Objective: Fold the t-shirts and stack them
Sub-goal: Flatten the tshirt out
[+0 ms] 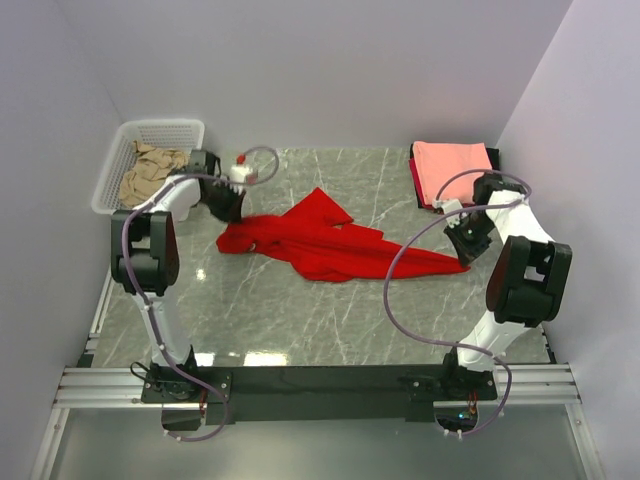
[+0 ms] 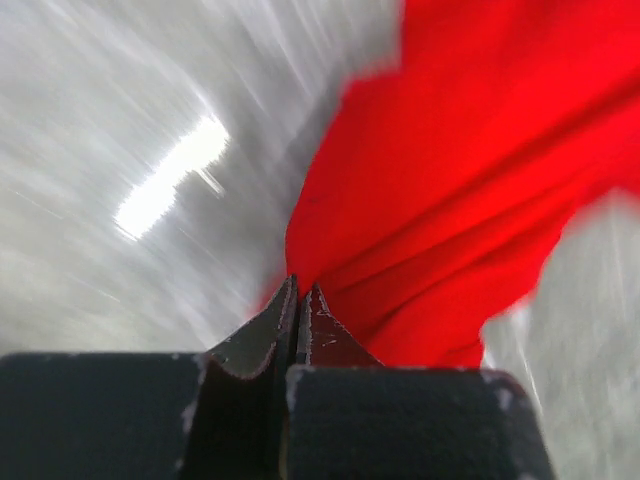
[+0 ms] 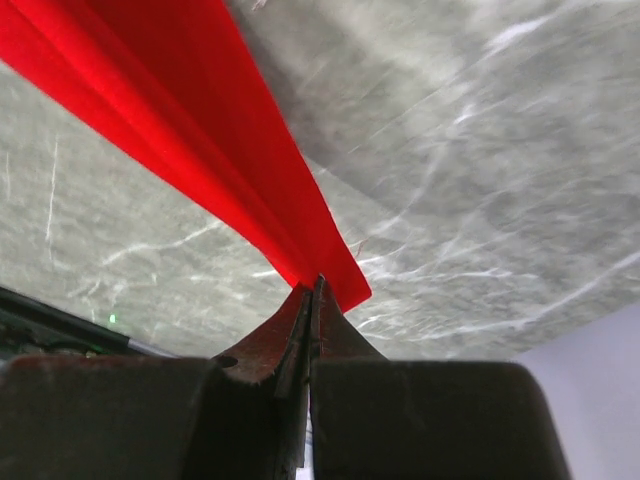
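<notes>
A large bright red t-shirt (image 1: 325, 243) lies stretched and rumpled across the middle of the grey marble table. My left gripper (image 1: 226, 212) is shut on its left end; in the left wrist view the red cloth (image 2: 450, 190) runs right up to the closed tips of my left gripper (image 2: 300, 290). My right gripper (image 1: 464, 250) is shut on the shirt's right end, and the cloth (image 3: 200, 130) comes taut out of the closed tips of my right gripper (image 3: 312, 287). A folded salmon-pink t-shirt (image 1: 452, 166) lies on a black one (image 1: 416, 180) at the back right.
A white mesh basket (image 1: 115, 165) at the back left holds a tan t-shirt (image 1: 150, 172). Grey walls close in the table on three sides. The arm bases stand on a black rail (image 1: 320, 385) at the near edge.
</notes>
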You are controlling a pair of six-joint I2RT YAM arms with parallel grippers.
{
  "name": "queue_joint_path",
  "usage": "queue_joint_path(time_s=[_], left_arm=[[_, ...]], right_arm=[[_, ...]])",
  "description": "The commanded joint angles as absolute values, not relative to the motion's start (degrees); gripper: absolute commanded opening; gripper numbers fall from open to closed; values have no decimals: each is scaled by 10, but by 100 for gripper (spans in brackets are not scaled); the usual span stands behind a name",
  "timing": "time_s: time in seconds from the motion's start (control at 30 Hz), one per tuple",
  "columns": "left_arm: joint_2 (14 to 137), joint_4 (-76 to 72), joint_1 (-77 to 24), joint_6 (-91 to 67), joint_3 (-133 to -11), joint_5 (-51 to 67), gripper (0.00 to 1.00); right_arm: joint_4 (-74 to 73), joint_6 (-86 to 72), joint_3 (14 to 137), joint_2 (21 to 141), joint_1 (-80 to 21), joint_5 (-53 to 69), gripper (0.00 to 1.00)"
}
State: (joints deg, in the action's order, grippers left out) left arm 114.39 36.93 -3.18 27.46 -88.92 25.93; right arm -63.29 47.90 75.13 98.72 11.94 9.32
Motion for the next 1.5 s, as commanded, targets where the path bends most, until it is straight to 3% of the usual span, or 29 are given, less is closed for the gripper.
queue_joint_path(time_s=[0.0, 0.1, 0.13, 0.17, 0.27, 0.43, 0.57, 1.0, 1.13, 1.17, 1.27, 1.47], left_arm=[[1075, 449, -1, 397, -798, 240, 1], [1038, 520, 15, 497, -743, 243, 3], [1026, 526, 15, 509, -748, 250, 11], [1022, 530, 16, 503, -760, 278, 33], [1040, 446, 4, 386, -844, 354, 53], [1162, 344, -107, 209, -1009, 308, 55], [1229, 297, -154, 158, -1059, 257, 60], [1266, 216, -252, 232, -965, 113, 65], [1290, 237, -268, 254, -950, 73, 56], [1294, 244, -268, 253, -950, 63, 37], [1278, 271, -246, 236, -952, 106, 3], [1160, 322, -141, 183, -1001, 241, 0]], right_arm=[[-650, 528, 720, 955, 132, 24, 0], [-655, 537, 699, 939, 131, 30, 0], [-655, 536, 697, 938, 130, 34, 0], [-657, 533, 696, 939, 127, 39, 0], [-659, 521, 700, 951, 120, 57, 0], [-661, 499, 720, 974, 119, 83, 0], [-665, 495, 734, 976, 118, 89, 0], [-674, 481, 751, 976, 118, 98, 0], [-674, 478, 751, 973, 118, 98, 0], [-672, 477, 753, 973, 118, 99, 0], [-674, 466, 774, 977, 116, 113, 0], [-665, 419, 879, 991, 101, 149, 0]])
